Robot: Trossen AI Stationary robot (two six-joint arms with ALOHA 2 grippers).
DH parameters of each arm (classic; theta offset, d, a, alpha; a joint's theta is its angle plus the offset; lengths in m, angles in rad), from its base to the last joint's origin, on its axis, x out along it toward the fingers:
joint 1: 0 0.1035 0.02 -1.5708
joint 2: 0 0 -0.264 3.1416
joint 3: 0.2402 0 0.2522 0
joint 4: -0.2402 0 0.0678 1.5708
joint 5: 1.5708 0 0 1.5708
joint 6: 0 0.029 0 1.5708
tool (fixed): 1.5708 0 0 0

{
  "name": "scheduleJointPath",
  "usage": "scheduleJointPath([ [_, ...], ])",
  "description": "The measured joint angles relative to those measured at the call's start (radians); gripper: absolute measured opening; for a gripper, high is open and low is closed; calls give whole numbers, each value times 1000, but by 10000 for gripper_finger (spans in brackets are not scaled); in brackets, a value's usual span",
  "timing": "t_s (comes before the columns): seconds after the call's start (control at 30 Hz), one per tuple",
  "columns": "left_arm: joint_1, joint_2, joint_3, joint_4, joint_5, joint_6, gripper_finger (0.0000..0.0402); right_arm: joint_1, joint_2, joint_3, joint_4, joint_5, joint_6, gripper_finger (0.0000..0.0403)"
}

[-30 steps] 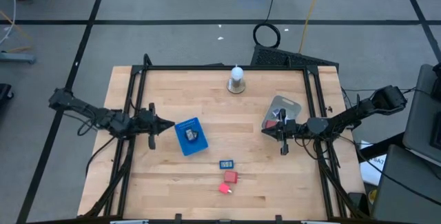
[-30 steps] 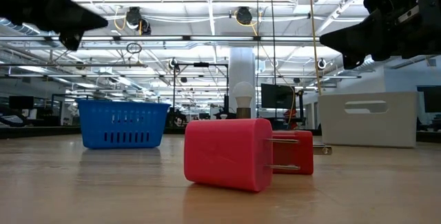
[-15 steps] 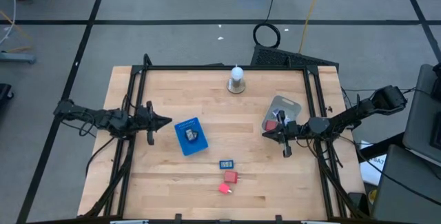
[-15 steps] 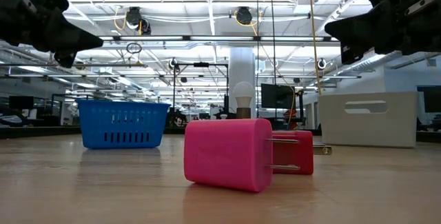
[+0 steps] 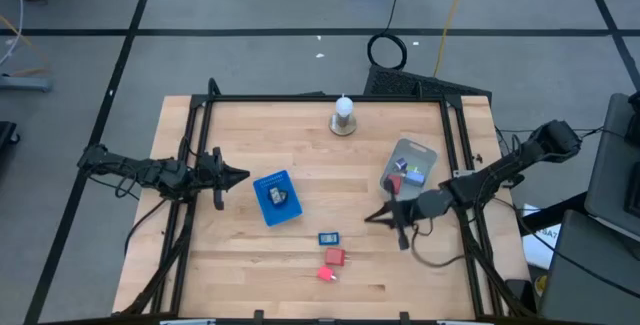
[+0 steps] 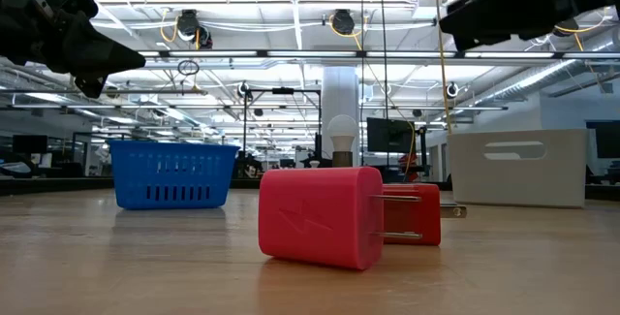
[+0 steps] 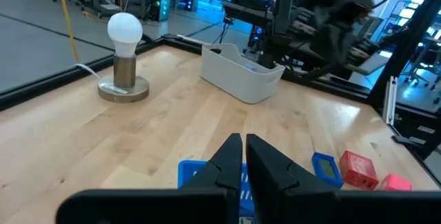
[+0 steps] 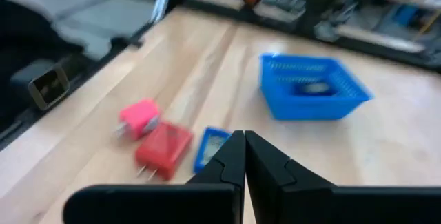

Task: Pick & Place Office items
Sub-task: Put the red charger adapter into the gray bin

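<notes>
Three small office items lie on the table near its front edge: a light-blue piece [image 5: 329,237], a red plug-shaped block [image 5: 334,256] and a pink-red one [image 5: 326,274]. The red block [image 8: 164,148] and pink one [image 8: 138,118] lie on their sides. A dark piece [image 5: 279,197] sits in the blue basket [image 5: 268,212]. Red and blue pieces [image 5: 408,169] lie in the grey container [image 5: 421,150]. My right gripper [image 5: 368,217] hovers shut, right of the loose items, pointing at them. My left gripper [image 5: 245,175] hovers shut, left of the basket.
A light bulb on a round base [image 5: 343,117] stands at the far middle of the table. A black frame [image 5: 320,96] runs along the table's edges. Bare wood lies between the basket and the grey container.
My right gripper has left the grey container, rising and swinging toward the table's near edge and left, toward the loose items, and has stayed shut. My left gripper has sunk a little beside the basket. Nothing on the table has moved.
</notes>
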Motion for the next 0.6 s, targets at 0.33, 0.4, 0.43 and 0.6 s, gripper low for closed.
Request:
scheduleJointPath([
  [0.33,0,0,0,-11,23,-50,21,37,305,315,-235,-98,141,0],
  [0.4,0,0,0,-17,45,-58,21,38,365,360,-253,-132,177,0],
  [0.43,0,0,0,-16,55,-60,21,41,390,383,-262,-137,209,1],
  [0.6,0,0,0,-15,74,-61,21,52,492,484,-386,-136,300,52],
])
